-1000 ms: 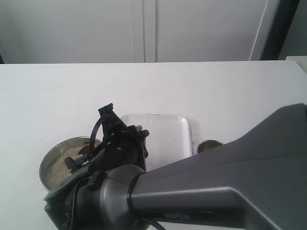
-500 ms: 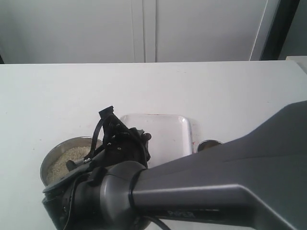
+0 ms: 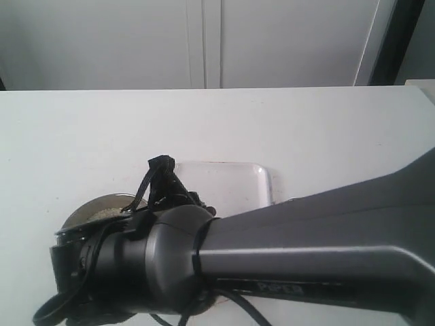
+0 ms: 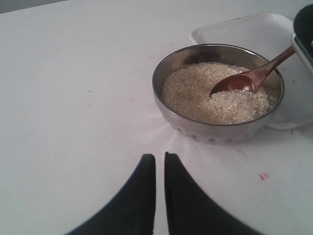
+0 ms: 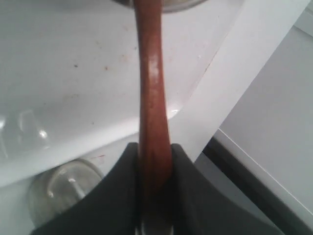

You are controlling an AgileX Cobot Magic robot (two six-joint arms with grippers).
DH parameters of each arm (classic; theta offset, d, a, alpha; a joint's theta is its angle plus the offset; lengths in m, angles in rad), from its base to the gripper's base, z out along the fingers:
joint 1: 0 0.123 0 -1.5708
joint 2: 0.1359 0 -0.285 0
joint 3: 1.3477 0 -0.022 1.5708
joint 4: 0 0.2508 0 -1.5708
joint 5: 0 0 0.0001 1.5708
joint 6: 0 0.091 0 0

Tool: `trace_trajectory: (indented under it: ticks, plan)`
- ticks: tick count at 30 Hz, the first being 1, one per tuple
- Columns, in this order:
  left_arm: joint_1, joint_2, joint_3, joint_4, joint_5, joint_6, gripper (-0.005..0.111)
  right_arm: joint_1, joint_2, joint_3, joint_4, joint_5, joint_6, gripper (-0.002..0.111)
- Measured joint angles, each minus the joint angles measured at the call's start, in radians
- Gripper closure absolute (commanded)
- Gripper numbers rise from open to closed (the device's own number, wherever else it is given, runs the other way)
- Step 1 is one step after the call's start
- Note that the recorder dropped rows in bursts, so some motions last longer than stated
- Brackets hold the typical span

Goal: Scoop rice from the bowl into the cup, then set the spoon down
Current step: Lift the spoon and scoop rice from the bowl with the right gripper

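The steel bowl holds a mound of rice. The wooden spoon has its scoop dipped into the grains, its handle rising to my right gripper, which is shut on the spoon handle. The cup shows as a shiny round rim beside that gripper, next to the tray. My left gripper hovers over the bare table a little short of the bowl, slightly open and empty. In the exterior view only a sliver of the bowl shows behind the right arm, and the cup is hidden.
A white rectangular tray lies right beside the bowl, between it and the cup, also seen as the tray. The bulky right arm fills the lower exterior view. White table stretches around.
The right arm has swung closer to the exterior camera, covering most of the bowl and the cup. The spoon end has dropped out of that view.
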Motion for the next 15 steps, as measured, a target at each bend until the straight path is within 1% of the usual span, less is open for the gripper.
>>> trace_trajectory:
  ticks: [7,11,15]
  plan:
    - [0.0,0.0,0.0,0.0,0.0,0.0,0.092,-0.005,0.0,-0.105,0.101,-0.014,-0.033,0.108]
    - [0.0,0.0,0.0,0.0,0.0,0.0,0.092,-0.045,0.0,-0.167,0.202,-0.001,-0.05,0.108]
    - [0.0,0.0,0.0,0.0,0.0,0.0,0.092,-0.103,-0.002,-0.211,0.344,0.017,-0.052,0.108]
